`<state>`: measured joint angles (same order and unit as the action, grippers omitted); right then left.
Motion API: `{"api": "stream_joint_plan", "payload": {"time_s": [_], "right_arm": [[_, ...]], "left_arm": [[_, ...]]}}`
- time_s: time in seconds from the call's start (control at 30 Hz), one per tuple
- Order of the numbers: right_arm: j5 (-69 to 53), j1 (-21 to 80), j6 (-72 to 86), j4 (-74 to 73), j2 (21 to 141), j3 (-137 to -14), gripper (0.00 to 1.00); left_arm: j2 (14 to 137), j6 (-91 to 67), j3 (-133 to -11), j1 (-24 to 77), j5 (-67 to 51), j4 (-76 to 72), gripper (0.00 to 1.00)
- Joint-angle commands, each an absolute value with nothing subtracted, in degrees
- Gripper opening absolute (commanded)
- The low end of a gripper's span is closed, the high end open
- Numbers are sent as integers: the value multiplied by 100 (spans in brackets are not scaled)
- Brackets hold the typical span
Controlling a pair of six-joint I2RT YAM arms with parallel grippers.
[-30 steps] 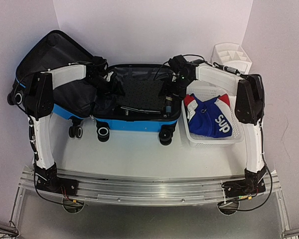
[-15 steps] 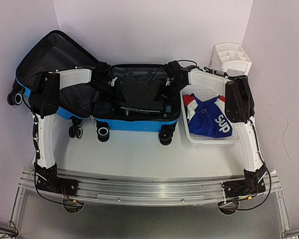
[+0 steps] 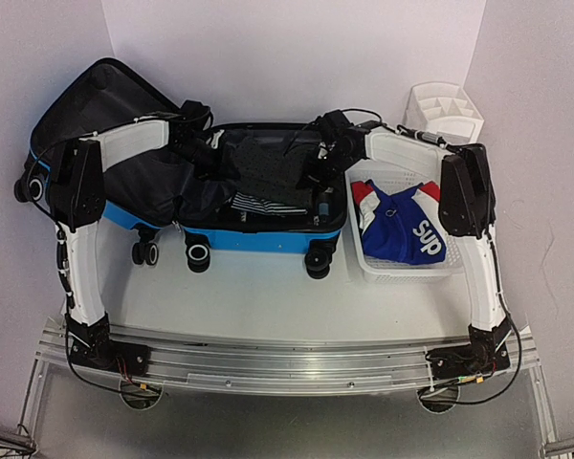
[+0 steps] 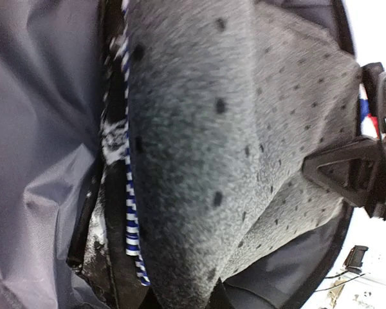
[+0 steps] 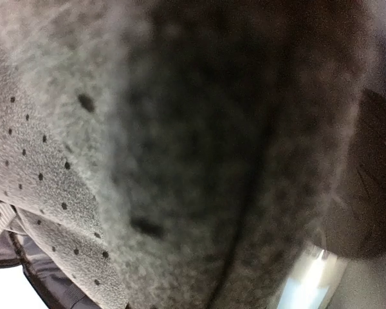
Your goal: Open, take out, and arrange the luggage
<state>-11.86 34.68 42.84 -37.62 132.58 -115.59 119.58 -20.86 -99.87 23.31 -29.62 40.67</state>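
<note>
Table: white, filling the middle of the overhead view; everything stands on it.
Luggage: bright blue hard-shell suitcase, lying open at centre left of the overhead view. Its wheels face the lower edge, and its dark grey lined lid is tipped up in the upper left corner.
Basket: white mesh plastic, just right of the luggage, holding a blue, red and white garment with white letters on it.
Grey dotted cloth: raised over the open luggage, stretched between my two grippers. It fills most of my left wrist view and nearly all of my right wrist view.
Drawer organizer: white plastic, upper right, beyond the basket.
Striped garment: blue and white, lying in the luggage under the grey cloth; it shows as a thin strip just left of centre in my left wrist view.
Left gripper: closed on the left end of the grey dotted cloth, above the hinge side of the luggage.
Right gripper: clamped on the right end of the same cloth; it shows at the right edge of my left wrist view.
</note>
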Motion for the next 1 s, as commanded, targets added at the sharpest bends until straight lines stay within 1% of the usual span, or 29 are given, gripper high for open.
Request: {"api": "stream_joint_plan", "payload": {"time_s": [0.0, 0.23, 0.37, 0.4, 0.47, 0.57, 0.7, 0.73, 0.8, 0.97], "right_arm": [[-943, 3439, 4035, -3785, 12572, -11943, 0], [-799, 3439, 3894, -3817, 12408, -12263, 0], [-773, 3436, 3894, -3840, 12467, -12105, 0], [-786, 3439, 3924, -3842, 12485, -12023, 1], [-815, 3438, 4022, -3845, 12509, -11845, 8], [-870, 3440, 4153, -3845, 12505, -11605, 26], [-951, 3439, 4309, -3857, 12343, -11279, 55], [-974, 3437, 4371, -3857, 12284, -11163, 58], [-1034, 3437, 4523, -3850, 12173, -10924, 61], [-1437, 3437, 5058, -3824, 11994, -10414, 65]], "left_arm": [[11368, -2032, -10471, 2264, -2830, 4241, 0], [11208, -1966, -10771, 2289, -2985, 4346, 0], [11228, -1981, -10738, 2307, -3046, 4344, 0], [11222, -2028, -10673, 2322, -3095, 4293, 0], [11191, -2190, -10483, 2362, -3249, 4134, 0], [11173, -2390, -10440, 2477, -3442, 3984, 0], [11171, -2686, -10627, 2542, -3695, 3921, 0], [11173, -2790, -10661, 2540, -3739, 3895, 0], [11187, -2994, -10675, 2540, -3798, 3834, 0], [11199, -3291, -10562, 2531, -3769, 3813, 0]]}}
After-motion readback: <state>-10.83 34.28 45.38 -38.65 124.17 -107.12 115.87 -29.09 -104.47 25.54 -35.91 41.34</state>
